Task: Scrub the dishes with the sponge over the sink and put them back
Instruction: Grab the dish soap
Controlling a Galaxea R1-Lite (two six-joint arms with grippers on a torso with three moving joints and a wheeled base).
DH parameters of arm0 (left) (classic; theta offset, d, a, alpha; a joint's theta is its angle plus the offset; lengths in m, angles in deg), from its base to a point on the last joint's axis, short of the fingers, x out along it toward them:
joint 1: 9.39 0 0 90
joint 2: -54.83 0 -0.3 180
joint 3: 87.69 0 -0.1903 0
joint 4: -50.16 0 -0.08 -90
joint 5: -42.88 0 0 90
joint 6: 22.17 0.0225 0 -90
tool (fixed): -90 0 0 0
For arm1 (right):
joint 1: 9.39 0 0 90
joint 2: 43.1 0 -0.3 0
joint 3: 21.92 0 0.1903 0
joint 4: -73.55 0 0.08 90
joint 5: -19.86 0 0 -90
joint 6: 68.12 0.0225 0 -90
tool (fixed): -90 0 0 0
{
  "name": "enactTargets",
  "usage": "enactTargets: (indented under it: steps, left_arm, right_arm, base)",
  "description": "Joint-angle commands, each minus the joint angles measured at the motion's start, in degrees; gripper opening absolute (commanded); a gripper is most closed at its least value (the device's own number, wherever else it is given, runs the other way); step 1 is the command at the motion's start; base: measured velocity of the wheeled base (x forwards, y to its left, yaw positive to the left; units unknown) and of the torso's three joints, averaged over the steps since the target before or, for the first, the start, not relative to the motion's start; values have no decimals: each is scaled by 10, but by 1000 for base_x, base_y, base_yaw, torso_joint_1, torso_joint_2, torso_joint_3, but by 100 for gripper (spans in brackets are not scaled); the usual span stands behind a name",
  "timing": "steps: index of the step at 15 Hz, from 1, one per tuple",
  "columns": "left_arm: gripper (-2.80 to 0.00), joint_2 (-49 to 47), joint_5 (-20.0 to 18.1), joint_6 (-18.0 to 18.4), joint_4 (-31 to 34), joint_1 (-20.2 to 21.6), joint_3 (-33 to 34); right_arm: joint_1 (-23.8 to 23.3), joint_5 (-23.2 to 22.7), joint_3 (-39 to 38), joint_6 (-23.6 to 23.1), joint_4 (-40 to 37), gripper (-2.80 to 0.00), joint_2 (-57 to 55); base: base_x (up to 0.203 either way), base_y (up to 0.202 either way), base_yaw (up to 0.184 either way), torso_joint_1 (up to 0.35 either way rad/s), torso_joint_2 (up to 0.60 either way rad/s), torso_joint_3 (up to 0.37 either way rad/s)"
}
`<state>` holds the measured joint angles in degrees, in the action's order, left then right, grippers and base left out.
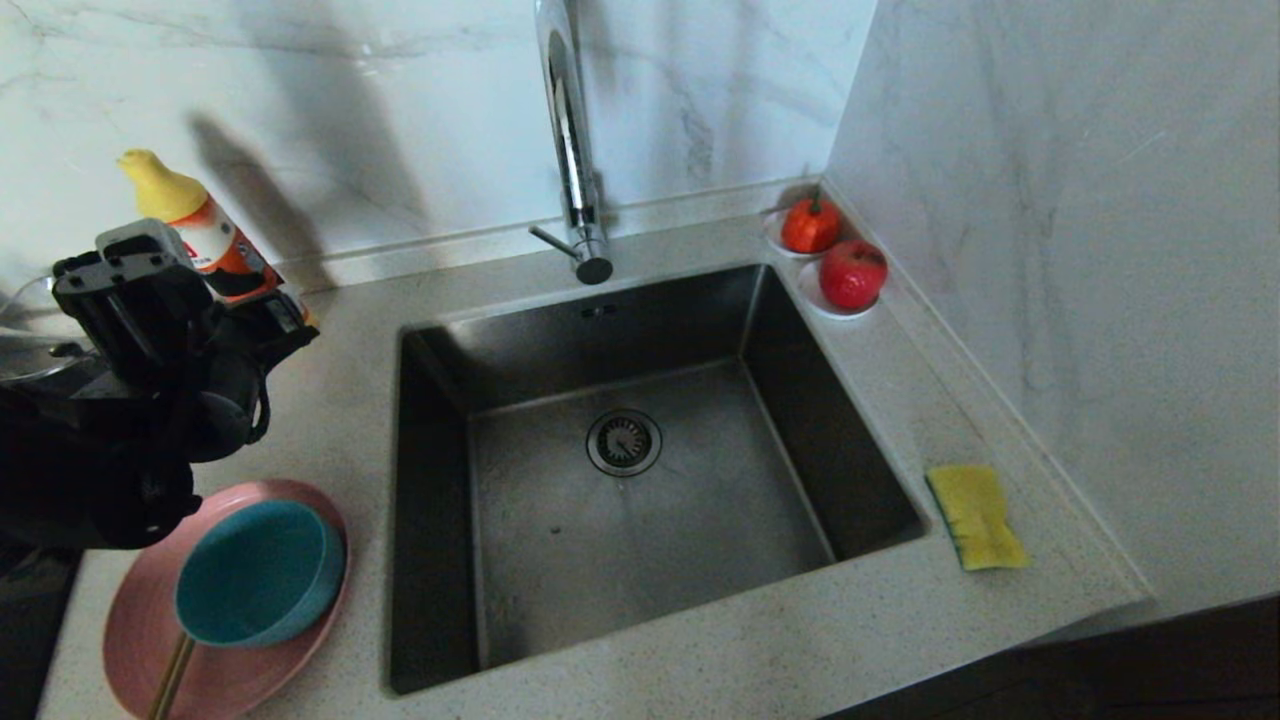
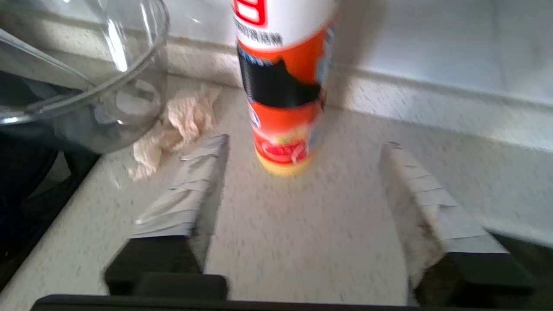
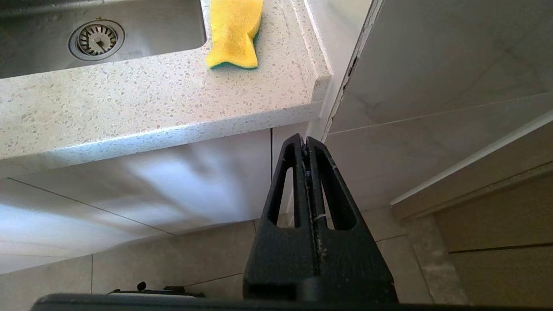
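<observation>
Roughly by size: speckled bench (image 1: pixel 330 420) around dark square sink (image 1: pixel 640 500), round drain (image 1: pixel 624 441) in basin floor, tall chrome tap (image 1: pixel 572 140) at back edge. Marble wall behind and to the right. Pink plate (image 1: pixel 250 665) on bench left of sink, near front edge; teal bowl (image 1: pixel 262 572) sitting on plate, tilted a bit; thin wooden stick (image 1: pixel 170 680) leaning out from under bowl across plate rim. Left gripper (image 2: pixel 302 160) up over bench behind plate, jaws apart, holding nothing; taped fingers (image 2: pixel 190 194) flanking open bench, dish-soap bottle (image 2: pixel 283 86) standing upright just ahead, not touched. Clear glass bowl (image 2: pixel 86 65) at far left by wall, crumpled beige rag (image 2: pixel 177 125) beside it, between bowl and bottle. Yellow sponge (image 1: pixel 977 516) flat on bench right of sink, close to its front right corner, green layer down. Two white saucers with red fruit (image 1: pixel 852 273) in back right corner. Right gripper (image 3: pixel 307 142) parked in front of cabinet, above bench height, jaws pressed together, empty.
</observation>
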<state>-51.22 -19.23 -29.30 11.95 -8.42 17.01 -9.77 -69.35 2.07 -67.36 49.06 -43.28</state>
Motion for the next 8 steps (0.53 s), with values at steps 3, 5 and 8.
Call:
enactTargets:
  steps: [3, 5, 8]
  left_arm:
    - [0, -26, 12, -1, -23, 13, -19]
    - [0, -49, 15, -2, -24, 25, -45]
    - [0, -78, 15, -7, -22, 32, -79]
  right_arm:
    - [0, 0, 0, 0, 0, -280, 0]
    - [0, 0, 0, 0, 0, -280, 0]
    - [0, 0, 0, 0, 0, -280, 0]
  base:
    - [0, 0, 0, 0, 0, 0]
    - [0, 0, 0, 0, 0, 0]
    - [0, 0, 0, 0, 0, 0]
